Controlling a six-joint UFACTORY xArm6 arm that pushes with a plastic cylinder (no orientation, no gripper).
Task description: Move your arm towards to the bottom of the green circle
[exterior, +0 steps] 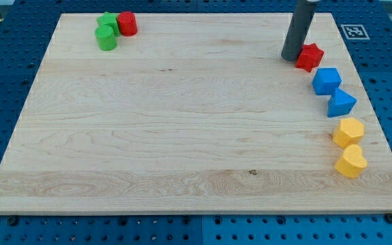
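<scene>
Where counted: two green blocks [106,30], two red blocks [126,24].

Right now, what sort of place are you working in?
Probably a robotics lab bench: a wooden board lies on a blue pegboard table, with a printed marker tag and small coloured blocks.

Only a short length of the arm was shown: a straight, round rod [298,30] of dark grey, almost black, with a plain matt surface. A faint paler sheen was seen running down the side turned away from the red star block [311,56]. The rod was cut off by the view's top edge, so nothing of the arm above it could be seen. My tip [292,58] was formed by the rod's blunt lower end, of the same width and colour. No cables, screws or markings could be made out on it.
</scene>
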